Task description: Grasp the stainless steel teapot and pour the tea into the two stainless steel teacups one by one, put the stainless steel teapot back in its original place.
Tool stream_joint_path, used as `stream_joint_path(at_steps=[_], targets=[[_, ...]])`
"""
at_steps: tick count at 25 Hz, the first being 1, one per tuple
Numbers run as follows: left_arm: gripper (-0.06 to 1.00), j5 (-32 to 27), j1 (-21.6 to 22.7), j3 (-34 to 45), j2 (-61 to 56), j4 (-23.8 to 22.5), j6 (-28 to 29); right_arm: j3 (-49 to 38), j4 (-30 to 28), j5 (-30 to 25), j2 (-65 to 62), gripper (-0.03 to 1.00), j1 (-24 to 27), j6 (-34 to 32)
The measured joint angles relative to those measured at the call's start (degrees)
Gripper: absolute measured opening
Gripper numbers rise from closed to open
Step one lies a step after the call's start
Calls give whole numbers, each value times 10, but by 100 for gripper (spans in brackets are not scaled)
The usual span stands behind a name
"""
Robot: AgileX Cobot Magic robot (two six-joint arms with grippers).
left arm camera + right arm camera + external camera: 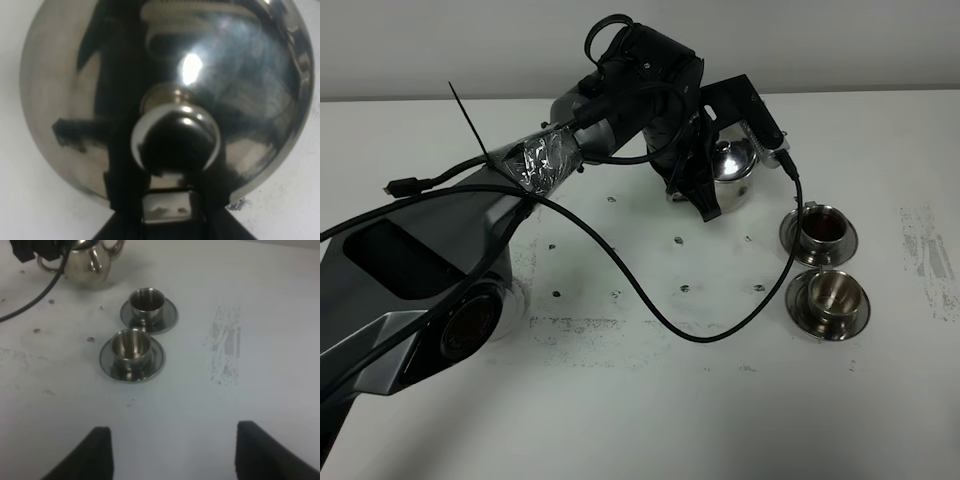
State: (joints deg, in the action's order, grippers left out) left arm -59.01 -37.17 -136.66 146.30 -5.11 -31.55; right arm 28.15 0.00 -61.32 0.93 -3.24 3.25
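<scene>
The stainless steel teapot (735, 172) is held upright over the back of the white table, mostly hidden under my left gripper (718, 196). In the left wrist view its domed lid and knob (175, 140) fill the frame, and the dark fingers (120, 210) flank its handle piece (167, 207), shut on it. The two stainless steel teacups sit on saucers to its right. The far cup (818, 230) holds reddish-brown tea (820, 228). The near cup (828, 295) looks bare steel inside. My right gripper (180, 460) is open and empty, well short of the cups (131, 346).
A black cable (670, 322) loops from the left arm across the table to the left gripper's camera. A scuffed grey patch (925, 255) marks the table right of the cups. The left arm's body (440, 280) covers the left side.
</scene>
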Motion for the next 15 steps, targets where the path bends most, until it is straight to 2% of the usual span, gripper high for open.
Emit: stream_joint_path(at_steps=[15], targets=[[19, -7, 0, 0, 0, 1, -1, 0, 0, 0, 0, 51, 0, 0]])
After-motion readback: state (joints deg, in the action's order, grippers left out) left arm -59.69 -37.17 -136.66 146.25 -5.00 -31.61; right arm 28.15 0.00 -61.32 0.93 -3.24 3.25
